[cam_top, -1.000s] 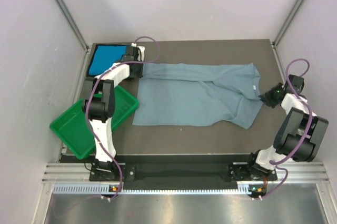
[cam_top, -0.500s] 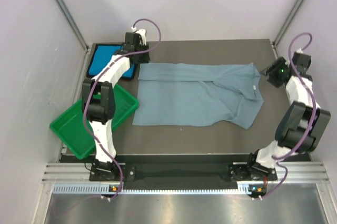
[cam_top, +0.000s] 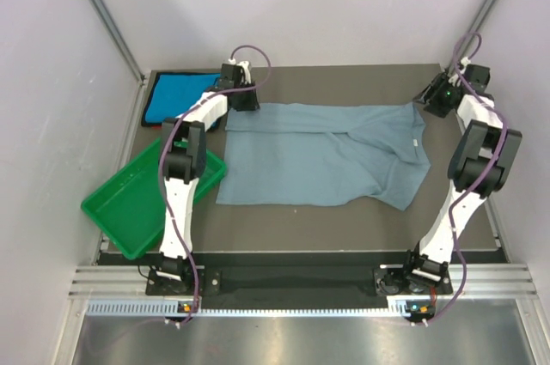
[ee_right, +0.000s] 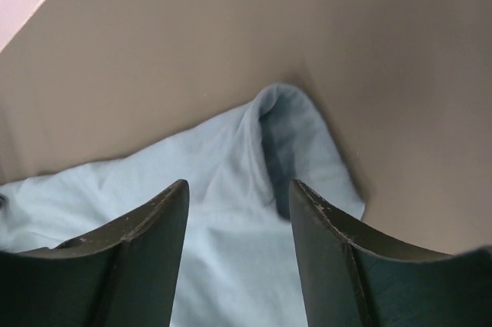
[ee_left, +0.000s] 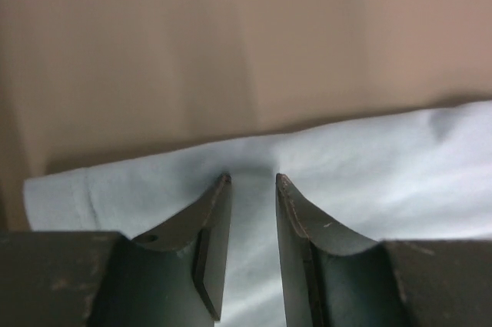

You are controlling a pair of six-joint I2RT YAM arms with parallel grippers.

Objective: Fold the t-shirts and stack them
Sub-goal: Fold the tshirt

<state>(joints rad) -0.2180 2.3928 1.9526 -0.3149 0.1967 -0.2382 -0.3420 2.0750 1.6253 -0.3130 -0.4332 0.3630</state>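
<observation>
Grey-blue t-shirt (cam_top: 326,155) lay flat mid-table (cam_top: 344,228); left gripper (ee_left: 251,179), jaws parted, hung over its far-left corner; right gripper (ee_right: 238,185), jaws spread, over its far-right corner; turquoise t-shirt (cam_top: 172,99) lay in the table's far-left corner.

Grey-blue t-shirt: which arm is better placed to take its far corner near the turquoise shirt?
Left. The left fingers hang open over that corner of the grey-blue t-shirt; the right fingers are at the opposite far corner.

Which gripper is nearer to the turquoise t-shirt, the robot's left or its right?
Left. The left gripper is at the grey-blue t-shirt's far left corner, just right of the turquoise t-shirt. The right gripper is at the far right corner, the whole grey-blue shirt away.
</observation>
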